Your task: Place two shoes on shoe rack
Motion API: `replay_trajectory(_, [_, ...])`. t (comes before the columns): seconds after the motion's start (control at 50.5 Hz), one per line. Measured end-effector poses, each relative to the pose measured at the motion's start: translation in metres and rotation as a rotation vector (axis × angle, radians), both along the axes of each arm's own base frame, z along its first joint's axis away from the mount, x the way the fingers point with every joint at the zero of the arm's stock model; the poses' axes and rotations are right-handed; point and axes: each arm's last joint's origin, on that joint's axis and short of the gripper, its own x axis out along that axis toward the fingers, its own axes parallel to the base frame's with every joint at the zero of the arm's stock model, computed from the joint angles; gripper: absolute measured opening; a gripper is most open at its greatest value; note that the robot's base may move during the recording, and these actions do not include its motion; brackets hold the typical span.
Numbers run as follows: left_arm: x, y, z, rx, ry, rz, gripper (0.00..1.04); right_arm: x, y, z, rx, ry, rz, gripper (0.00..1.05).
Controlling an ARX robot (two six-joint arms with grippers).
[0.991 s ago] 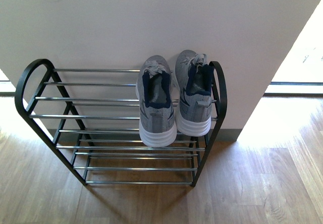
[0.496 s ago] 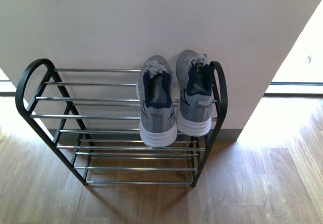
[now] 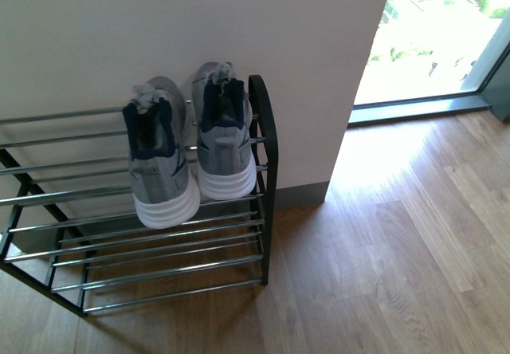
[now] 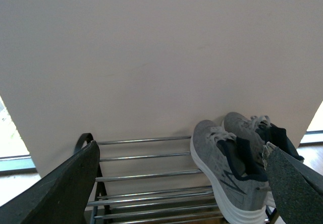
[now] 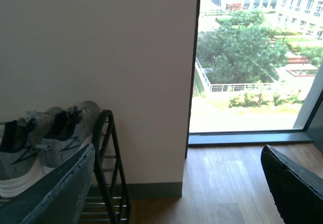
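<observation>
Two grey knit shoes with navy lining and white soles stand side by side, heels outward, on the top bars at the right end of the shoe rack. In the front view the left shoe overhangs the front bar a little more than the right shoe. Neither arm shows in that view. My left gripper is open and empty, facing the rack and the shoes. My right gripper is open and empty, beside the rack's end loop, with the shoes off to one side.
A pale wall backs the rack, and its corner ends just past the rack's right end. Wooden floor stretches to the right. A floor-level window with a dark sill lies at the far right.
The front view has swung to the right: rack and shoes now sit further left in the picture and more floor and window show. The shoes remain on the top bars.
</observation>
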Motion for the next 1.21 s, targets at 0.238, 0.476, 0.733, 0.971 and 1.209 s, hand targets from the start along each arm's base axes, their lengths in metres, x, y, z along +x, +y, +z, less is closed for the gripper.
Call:
replay_trajectory(0.238, [0.0,0.0002,0.0,0.0,0.0,0.005,0.95,0.0,0.0001,-0.0001,0.002,0.001,0.005,0.96])
replay_trajectory(0.476, [0.0,0.0,0.0,0.002,0.0,0.002,0.95,0.0,0.0,-0.0001,0.003,0.001,0.001,0.96])
replay_trajectory(0.733, [0.0,0.0003,0.0,0.002,0.0,0.008,0.95,0.0,0.0004,-0.0002,0.005,0.002,0.01,0.96])
replay_trajectory(0.971, [0.0,0.0002,0.0,0.002,0.0,0.005,0.95,0.0001,0.0002,-0.0004,0.005,0.004,0.006,0.96])
replay_trajectory(1.209, [0.0,0.0002,0.0,0.002,0.0,0.005,0.95,0.0001,0.0002,-0.0004,0.006,0.004,0.006,0.96])
